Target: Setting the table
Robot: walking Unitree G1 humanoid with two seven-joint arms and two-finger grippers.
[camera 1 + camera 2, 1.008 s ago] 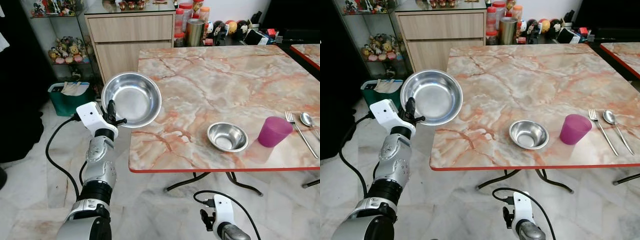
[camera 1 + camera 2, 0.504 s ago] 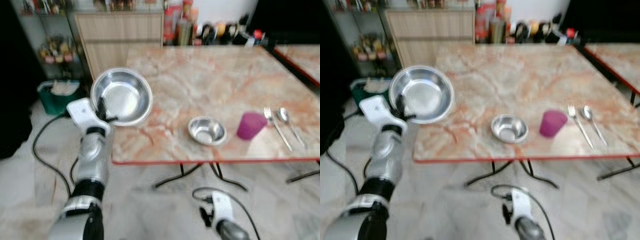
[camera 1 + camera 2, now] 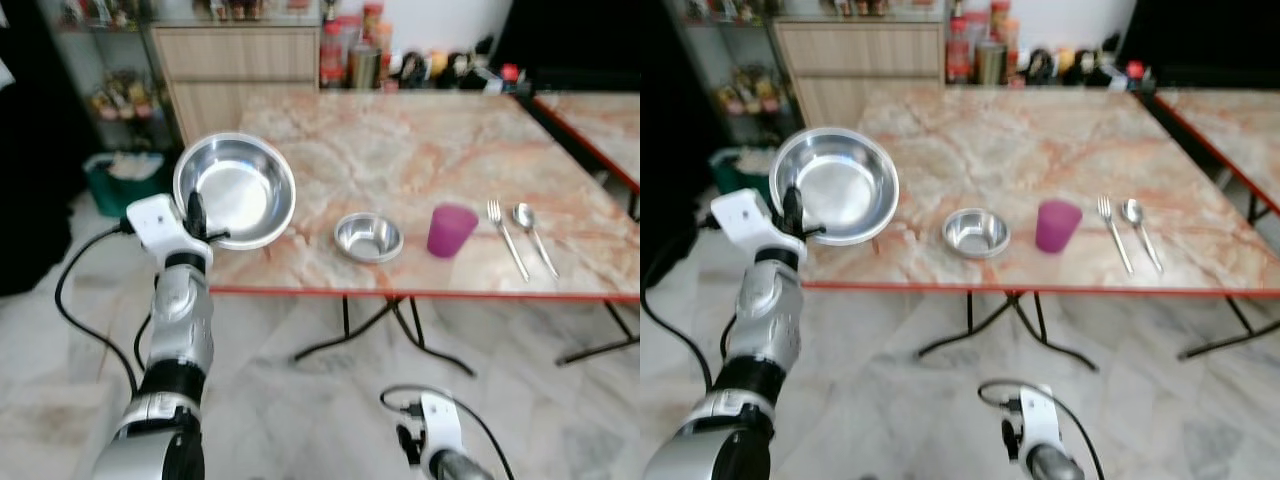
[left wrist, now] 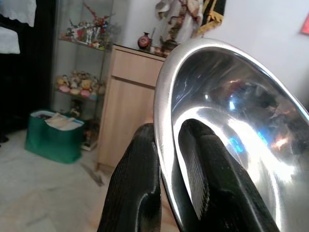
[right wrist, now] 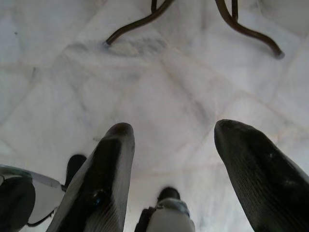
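Observation:
My left gripper (image 3: 196, 214) is shut on the rim of a large steel bowl (image 3: 236, 190), held up tilted beside the near left corner of the marble table (image 3: 420, 150). In the left wrist view the two black fingers (image 4: 140, 188) pinch the large steel bowl's rim (image 4: 166, 121). On the table near its front edge stand a small steel bowl (image 3: 368, 237) and a purple cup (image 3: 451, 230), with a fork (image 3: 505, 235) and a spoon (image 3: 532, 230) to the right. My right gripper (image 5: 169, 169) hangs open over the floor, its arm (image 3: 436, 462) low in the head views.
A wooden cabinet (image 3: 240, 70) and a glass shelf with figurines (image 3: 110, 95) stand behind the table's left side. A green bin (image 3: 128, 180) sits on the floor there. Bottles and jars (image 3: 360, 55) line the far edge. A second table (image 3: 600, 120) is at the right.
The whole picture has pulled back and shifted, so the camera has moved away from the table. The left gripper still holds the large bowl the same way.

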